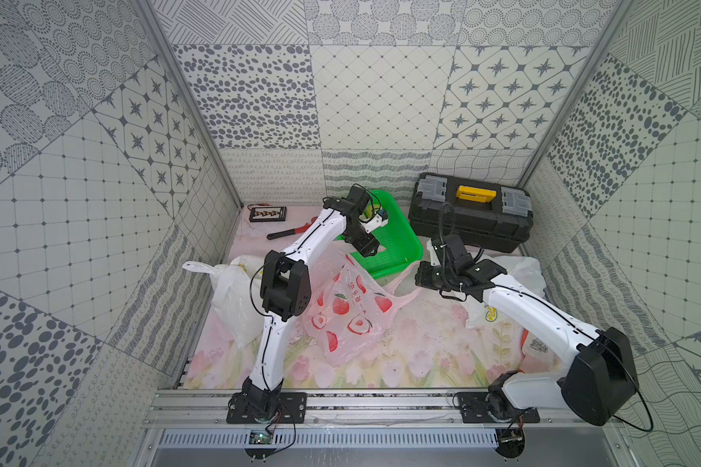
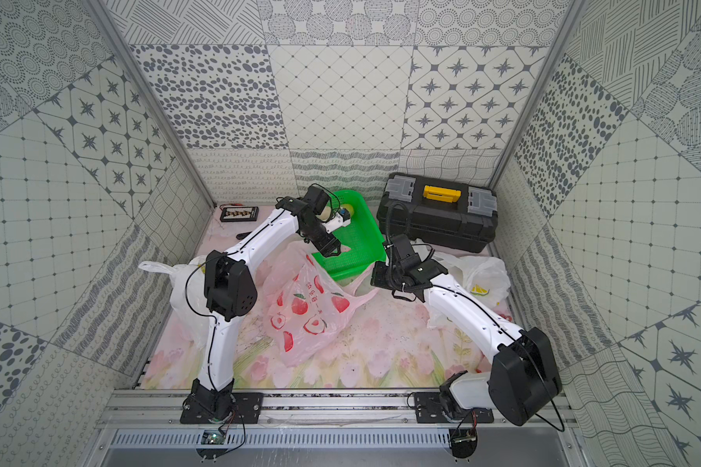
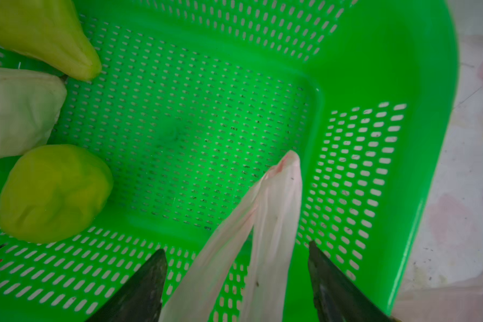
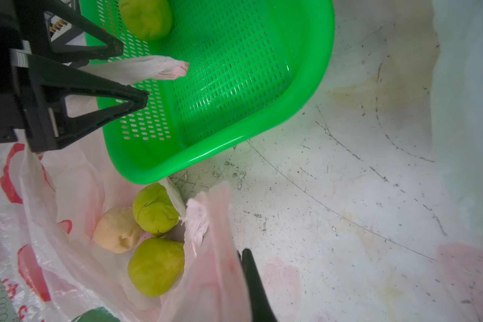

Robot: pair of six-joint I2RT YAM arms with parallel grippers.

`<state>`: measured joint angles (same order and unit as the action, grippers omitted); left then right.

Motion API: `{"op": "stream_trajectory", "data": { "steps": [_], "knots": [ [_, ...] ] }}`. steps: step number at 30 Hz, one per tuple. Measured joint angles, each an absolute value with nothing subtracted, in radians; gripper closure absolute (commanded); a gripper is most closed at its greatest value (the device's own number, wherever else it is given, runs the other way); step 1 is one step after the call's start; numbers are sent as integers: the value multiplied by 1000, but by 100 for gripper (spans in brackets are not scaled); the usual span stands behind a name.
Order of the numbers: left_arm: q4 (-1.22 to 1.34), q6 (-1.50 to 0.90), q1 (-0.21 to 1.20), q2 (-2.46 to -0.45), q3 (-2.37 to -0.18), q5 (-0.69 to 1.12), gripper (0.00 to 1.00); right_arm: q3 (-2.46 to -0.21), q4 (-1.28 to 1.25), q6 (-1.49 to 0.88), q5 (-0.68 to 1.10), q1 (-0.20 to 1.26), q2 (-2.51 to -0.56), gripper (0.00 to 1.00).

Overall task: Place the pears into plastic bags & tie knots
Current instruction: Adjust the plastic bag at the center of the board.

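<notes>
The pink plastic bag [image 1: 349,311] with red prints lies open mid-table. The right wrist view shows three pears in it: two green [image 4: 155,207] [image 4: 156,266] and one cream [image 4: 117,228]. Over the near corner of the green basket [image 1: 397,250], my left gripper [image 3: 237,246] is open, and one pink handle [image 3: 273,212] lies loose between its fingers. My right gripper [image 4: 240,252] is shut on the bag's other handle [image 4: 207,223], just right of the bag. In the basket lie more pears: two yellow-green [image 3: 45,36] [image 3: 53,192] and one pale [image 3: 14,111].
A black toolbox [image 1: 470,210] with a yellow latch stands at the back right, behind my right arm. White bags lie at the left [image 1: 227,291] and right [image 1: 519,275] edges. A red-handled tool [image 1: 288,232] and a small dark device [image 1: 268,213] sit at the back left.
</notes>
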<state>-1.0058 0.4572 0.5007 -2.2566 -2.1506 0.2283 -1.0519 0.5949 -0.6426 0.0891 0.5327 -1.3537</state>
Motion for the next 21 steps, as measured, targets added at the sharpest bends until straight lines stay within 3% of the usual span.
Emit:
{"op": "stream_trajectory", "data": {
  "steps": [3, 4, 8, 10, 17, 21],
  "knots": [
    [-1007, 498, 498, -2290, -2146, 205, 31, -1052, 595, -643, 93, 533, -1354, 93],
    [-1007, 509, 496, -2298, -2141, 198, 38, -1052, 595, -643, 94, 533, -1354, 93],
    [-1007, 548, 490, -2309, -2133, 176, 87, -1052, 597, -643, 96, 533, -1354, 95],
    [-1006, 557, 489, -2300, -2139, 170, 100, -1054, 604, -642, 96, 533, -1354, 97],
    [-1013, 485, 483, -2110, -2154, 145, 100, -1208, 682, -591, 95, 551, -1343, 99],
    [-976, 358, 460, -1870, -2013, 148, 100, -1345, 723, -525, 99, 590, -1321, 98]
  ]
}}
